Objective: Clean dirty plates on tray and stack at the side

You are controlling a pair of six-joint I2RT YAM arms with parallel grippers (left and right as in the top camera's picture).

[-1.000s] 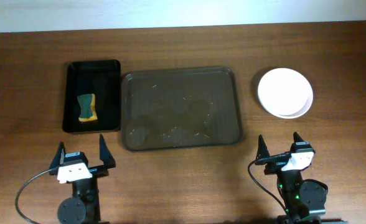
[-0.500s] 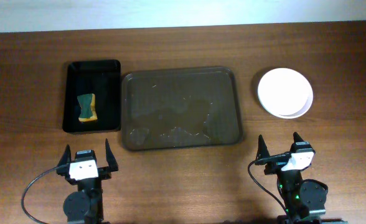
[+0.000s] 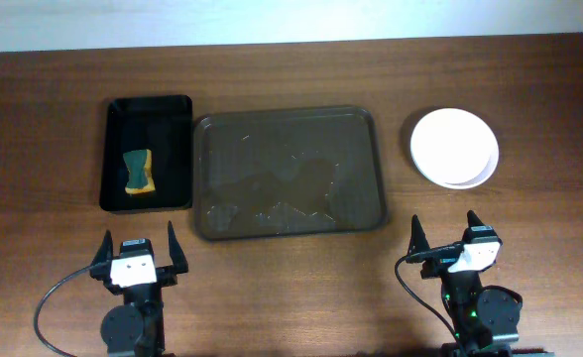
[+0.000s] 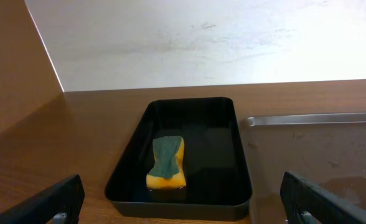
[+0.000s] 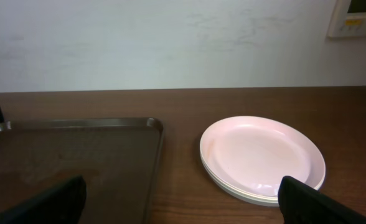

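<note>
Plates right of tray, bin left

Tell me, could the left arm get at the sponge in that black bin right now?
Probably yes. The left gripper is open and faces the black bin, with nothing standing between them. The sponge lies uncovered inside, reachable from above over the low wall.

White plates lie stacked just right of the dark brown tray.

I read even, diffuse lighting in all views; faint sheen on the tray; focus sharp, shadows soft.
</note>
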